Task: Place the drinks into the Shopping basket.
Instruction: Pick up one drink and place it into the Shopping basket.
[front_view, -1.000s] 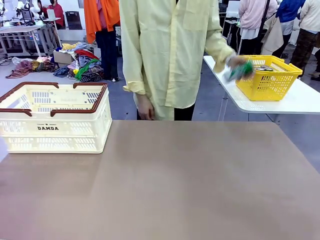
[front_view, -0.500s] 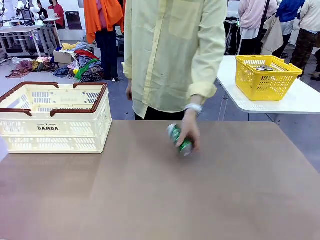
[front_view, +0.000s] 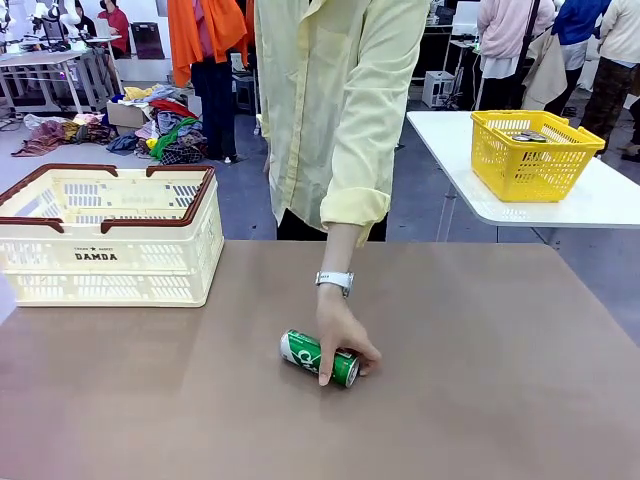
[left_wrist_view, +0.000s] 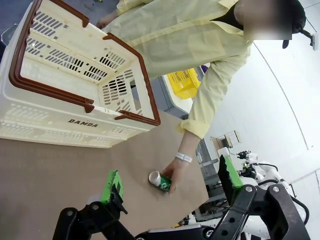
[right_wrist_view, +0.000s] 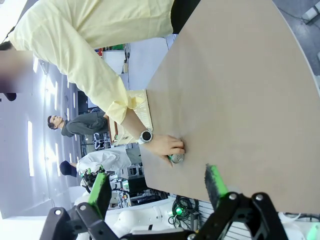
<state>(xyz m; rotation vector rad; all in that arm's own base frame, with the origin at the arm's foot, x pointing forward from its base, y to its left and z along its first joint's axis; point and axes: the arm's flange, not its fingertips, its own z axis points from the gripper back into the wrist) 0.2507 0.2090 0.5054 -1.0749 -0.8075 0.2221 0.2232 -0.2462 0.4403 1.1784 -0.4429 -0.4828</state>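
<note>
A green can with white lettering (front_view: 316, 357) lies on its side near the middle of the brown table (front_view: 470, 400), with the person's hand (front_view: 341, 332) resting on it. The cream Shopping basket marked "DAMDA" (front_view: 150, 270) stands at the table's far left with nothing showing inside. The left wrist view looks down on the basket (left_wrist_view: 50, 90) and the green can (left_wrist_view: 161, 182) far below my open left gripper (left_wrist_view: 170, 176). My right gripper (right_wrist_view: 157, 184) is open too, well off from the green can (right_wrist_view: 176, 158). The blue-and-white can is out of view.
A yellow mesh basket (front_view: 535, 155) sits on a white side table (front_view: 600, 205) at the back right. The person in a pale yellow shirt (front_view: 340, 100) leans over the table's far edge. Other people and heaps of clothes lie farther back.
The person carried the green can from beside the yellow basket over to the brown table and laid it on its side near the middle, hand still on it.
</note>
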